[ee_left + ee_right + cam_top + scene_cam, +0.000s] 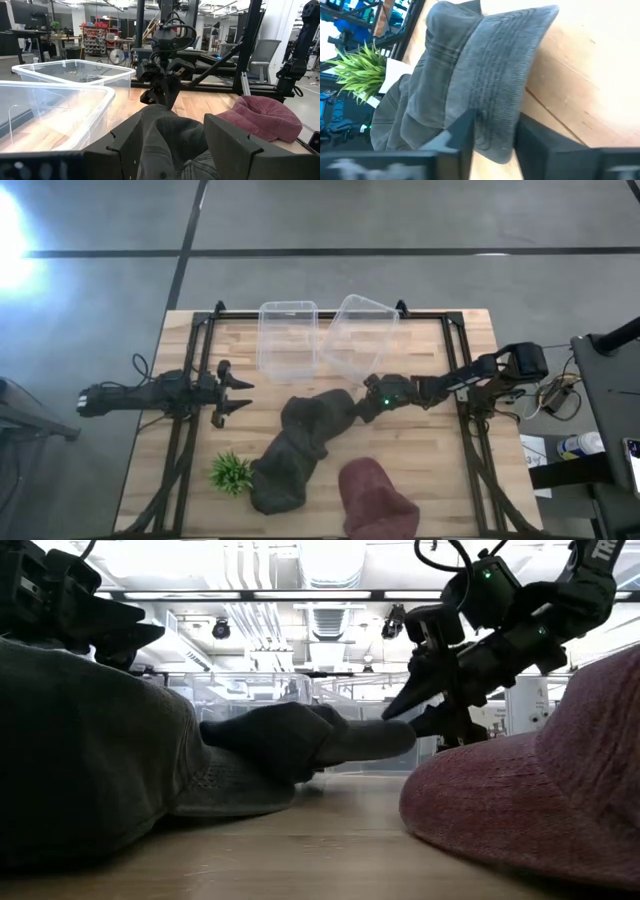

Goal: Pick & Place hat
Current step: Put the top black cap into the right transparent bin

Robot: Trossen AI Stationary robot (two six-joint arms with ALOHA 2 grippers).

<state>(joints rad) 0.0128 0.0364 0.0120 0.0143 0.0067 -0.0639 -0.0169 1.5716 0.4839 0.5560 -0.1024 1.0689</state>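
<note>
A dark grey hat [300, 445] lies in the middle of the table, its stitched brim pointing toward the right arm. In the low view the brim [370, 740] stands off the table while the crown [100, 770] rests on it. My right gripper [364, 404] has reached in from the table's right and is closing on that brim [492, 100]. My left gripper [240, 393] hovers open at the table's left, apart from the hat, which shows between its fingers in the left wrist view [170, 132]. A maroon hat [375, 498] lies at the near edge. My right gripper does not yet hold the grey hat by the free end of its brim [495, 142], which sits between the two fingers [462, 132] as they close. The fingers come from the table's right, slanting down [420, 718]. The brim end is off the table; the crown stays on it.
Two clear plastic bins [287, 335] [355, 335] stand at the far edge, the right one tilted. A small green plant [230, 472] sits near the grey hat's near-left end. Black frame rails [185, 440] run along both sides. Bare wood [430, 450] lies right of the hats.
</note>
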